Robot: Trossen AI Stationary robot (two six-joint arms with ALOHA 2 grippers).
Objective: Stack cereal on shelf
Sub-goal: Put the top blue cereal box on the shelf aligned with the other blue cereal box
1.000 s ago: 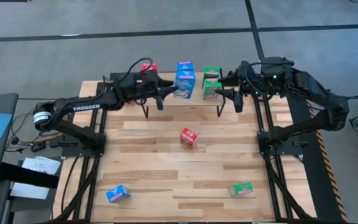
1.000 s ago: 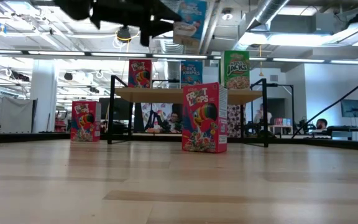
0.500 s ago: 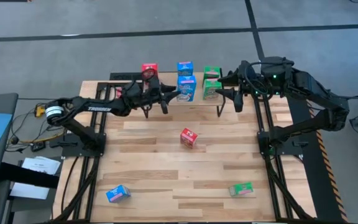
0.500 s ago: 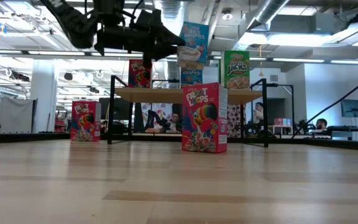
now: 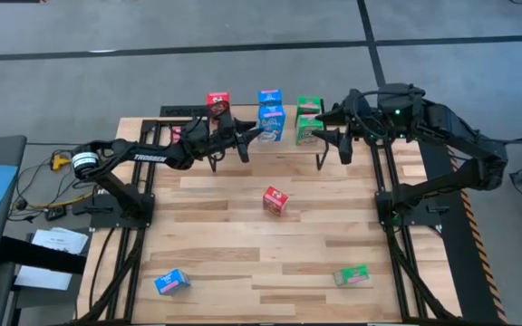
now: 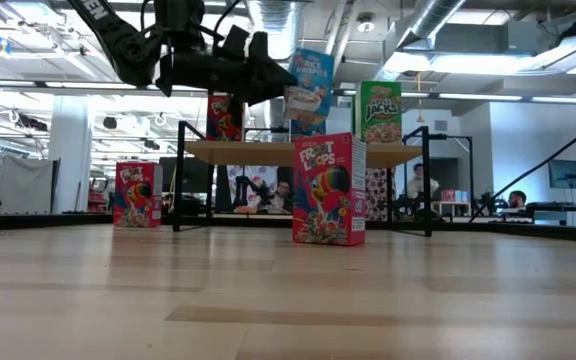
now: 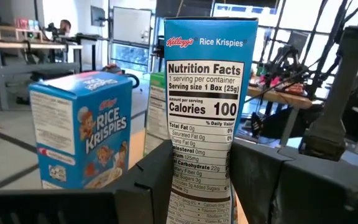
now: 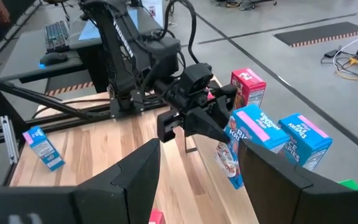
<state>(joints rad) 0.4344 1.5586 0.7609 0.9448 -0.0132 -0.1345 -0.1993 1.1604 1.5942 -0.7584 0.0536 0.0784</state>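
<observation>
Blue cereal box (image 5: 271, 124), pinched in left gripper (image 5: 254, 136), tilted, held above shelf (image 5: 252, 145), beside second blue box (image 5: 269, 98) standing on it. Red box (image 5: 217, 102) and green boxes (image 5: 309, 118) also on shelf. Right gripper (image 5: 326, 123) spread, empty, at shelf's green end. Red box (image 5: 275, 200) on tabletop (image 5: 243, 244) before shelf.

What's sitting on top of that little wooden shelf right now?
On the shelf stand a red cereal box, a blue one and two green ones. The left gripper holds a second blue box just above it.
</observation>
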